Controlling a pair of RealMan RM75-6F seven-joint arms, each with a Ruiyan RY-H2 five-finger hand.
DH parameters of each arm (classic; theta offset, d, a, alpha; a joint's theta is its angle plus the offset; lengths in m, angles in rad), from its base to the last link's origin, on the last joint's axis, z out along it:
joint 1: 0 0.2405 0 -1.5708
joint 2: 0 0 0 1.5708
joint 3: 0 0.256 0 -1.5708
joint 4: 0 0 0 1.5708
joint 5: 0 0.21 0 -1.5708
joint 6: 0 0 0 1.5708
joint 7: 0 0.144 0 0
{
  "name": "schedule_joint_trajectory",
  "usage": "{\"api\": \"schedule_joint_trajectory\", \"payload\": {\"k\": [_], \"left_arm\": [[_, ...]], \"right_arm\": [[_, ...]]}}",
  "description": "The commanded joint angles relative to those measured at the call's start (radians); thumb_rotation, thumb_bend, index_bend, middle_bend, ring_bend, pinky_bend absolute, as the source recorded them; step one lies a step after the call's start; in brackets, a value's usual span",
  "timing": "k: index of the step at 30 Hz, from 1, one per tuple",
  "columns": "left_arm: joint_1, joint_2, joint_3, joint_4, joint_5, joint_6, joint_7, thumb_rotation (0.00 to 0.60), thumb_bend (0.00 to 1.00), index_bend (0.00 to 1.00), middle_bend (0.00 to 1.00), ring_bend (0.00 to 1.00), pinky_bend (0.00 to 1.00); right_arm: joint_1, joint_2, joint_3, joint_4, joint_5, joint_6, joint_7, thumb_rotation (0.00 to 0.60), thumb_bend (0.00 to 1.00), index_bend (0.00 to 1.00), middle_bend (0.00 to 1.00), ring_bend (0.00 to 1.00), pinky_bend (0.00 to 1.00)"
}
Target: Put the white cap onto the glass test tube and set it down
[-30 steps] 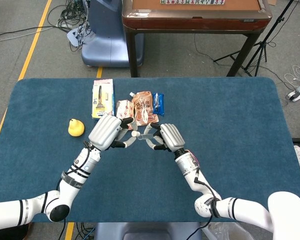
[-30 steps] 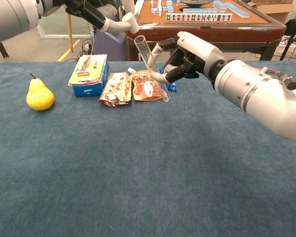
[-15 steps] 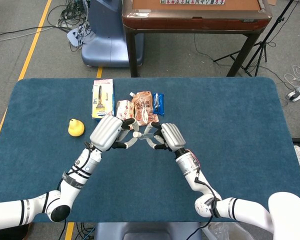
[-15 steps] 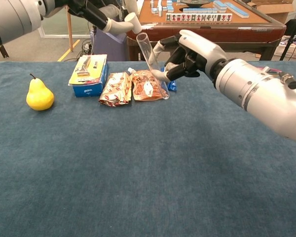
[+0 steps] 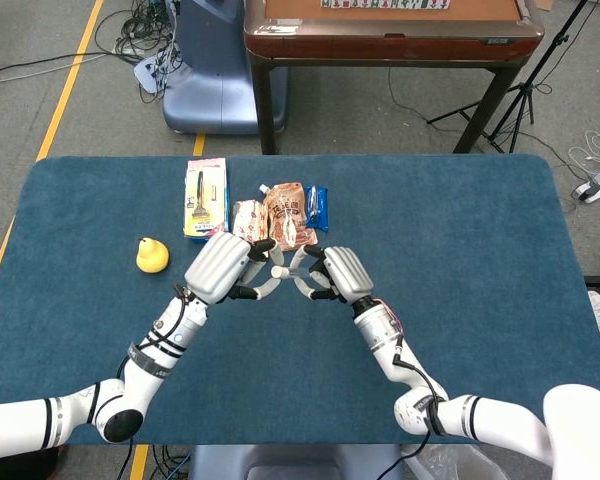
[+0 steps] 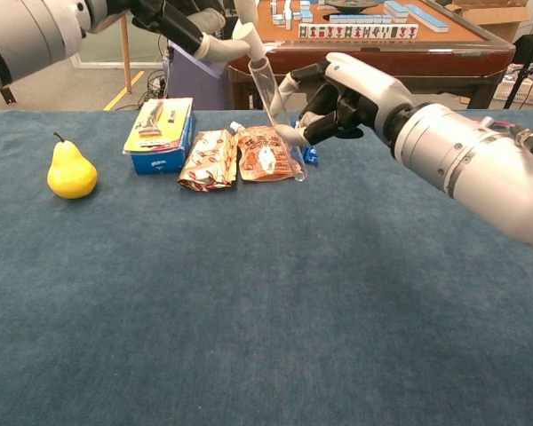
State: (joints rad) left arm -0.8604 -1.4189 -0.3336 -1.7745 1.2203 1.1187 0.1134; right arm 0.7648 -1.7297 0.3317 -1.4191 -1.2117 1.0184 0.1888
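My right hand point(image 6: 351, 89) holds the glass test tube point(image 6: 266, 93) upright and slightly tilted above the table, its open mouth pointing up and to the left. My left hand point(image 6: 182, 18) pinches the small white cap point(image 6: 244, 35) right at the tube's mouth; the cap seems to touch the rim. In the head view the left hand point(image 5: 220, 266) and the right hand point(image 5: 341, 273) meet over the blue table's middle, with the cap point(image 5: 277, 272) between their fingertips. The tube's lower end sticks out below the right hand's fingers.
A yellow pear point(image 6: 71, 170) lies at the left. A boxed razor point(image 6: 158, 124), two snack pouches point(image 6: 209, 160) point(image 6: 266, 153) and a small blue packet point(image 5: 318, 208) lie in a row just beyond the hands. The blue cloth table point(image 5: 460, 260) ends at a wooden table point(image 5: 390, 25) behind.
The left hand has carried the cap to the right, from a gap beside the tube to its mouth. The right hand has shifted slightly with the tube.
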Motion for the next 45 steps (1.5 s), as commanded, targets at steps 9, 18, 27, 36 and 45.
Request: {"api": "schedule_joint_trajectory", "payload": {"k": [9,18,27,36,45], "left_arm": [[-0.006,-0.004,0.006,0.013,0.003,-0.009,0.01,0.6,0.29,0.56,0.93,1.0,1.0],[-0.012,-0.006,0.006,0.018,-0.002,-0.022,0.009,0.6,0.29,0.56,0.93,1.0,1.0],[-0.018,-0.015,0.016,0.037,0.015,-0.03,0.01,0.6,0.29,0.55,0.92,1.0,1.0],[-0.023,-0.042,0.026,0.072,0.036,-0.021,0.019,0.6,0.29,0.55,0.92,1.0,1.0],[-0.019,-0.039,0.027,0.076,0.012,-0.029,0.025,0.6,0.29,0.49,0.91,0.98,1.0]], "right_arm": [[-0.002,0.011,-0.001,-0.009,0.006,-0.013,0.008,0.6,0.74,0.84,1.0,1.0,1.0],[-0.002,0.026,-0.004,-0.018,0.003,-0.031,0.026,0.6,0.74,0.84,1.0,1.0,1.0],[-0.001,0.042,-0.007,-0.032,-0.004,-0.05,0.052,0.6,0.74,0.84,1.0,1.0,1.0],[-0.001,0.046,-0.004,-0.045,0.01,-0.062,0.068,0.6,0.75,0.86,1.0,1.0,1.0],[-0.002,0.054,-0.006,-0.052,0.026,-0.066,0.051,0.6,0.75,0.87,1.0,1.0,1.0]]}}
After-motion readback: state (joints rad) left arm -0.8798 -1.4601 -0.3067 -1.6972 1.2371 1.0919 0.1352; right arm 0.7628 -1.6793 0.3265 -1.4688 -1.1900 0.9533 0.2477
